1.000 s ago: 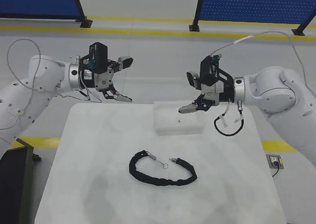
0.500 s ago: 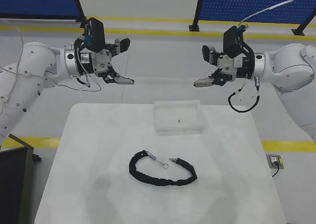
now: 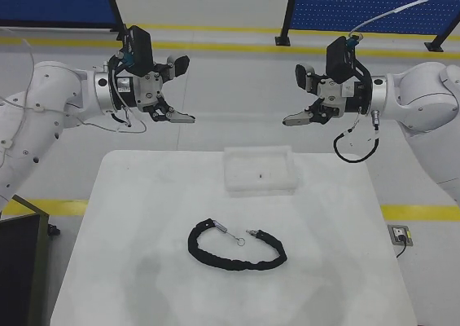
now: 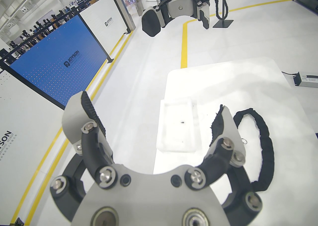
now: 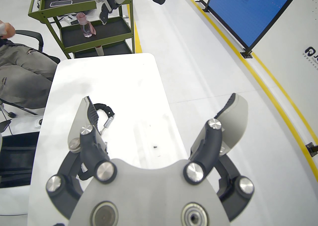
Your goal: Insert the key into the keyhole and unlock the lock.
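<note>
Lock (image 3: 236,254): a black sleeved cable lying flat near the middle of the white table (image 3: 132,244). It curves in an open loop, and its two ends face each other across a gap on the side toward the tray. One end has a short metal tip. A thin wire ring (image 3: 237,237) lies in the gap between the ends. Whether a key hangs on it is too small to tell.

The left wrist view has the lock (image 4: 265,142) just past one finger, beside the tray (image 4: 164,112) on the table (image 4: 223,83). The right wrist view has one end of the lock (image 5: 103,107) with its metal tip.

Clear shallow tray (image 3: 230,171): sits at the far edge of the table, apart from the lock. There is a tiny dark speck (image 3: 260,174) inside, nature unclear.

Left gripper (image 3: 185,91): raised off the table, out beyond its far edge on the left side, over the floor. Fingers spread wide, nothing between them; its own view agrees (image 4: 151,102).

Right gripper (image 3: 295,98): raised likewise beyond the far edge, on the right side, facing the left one across the tray. Fingers wide apart and empty, as in its own view (image 5: 160,100).

Each wrist view catches the other gripper farther off: right (image 4: 177,24), left (image 5: 129,6), both splayed.

Green cart (image 5: 49,25) stands to the left of the table, with a pink bottle (image 5: 85,25) on a shelf.
</note>
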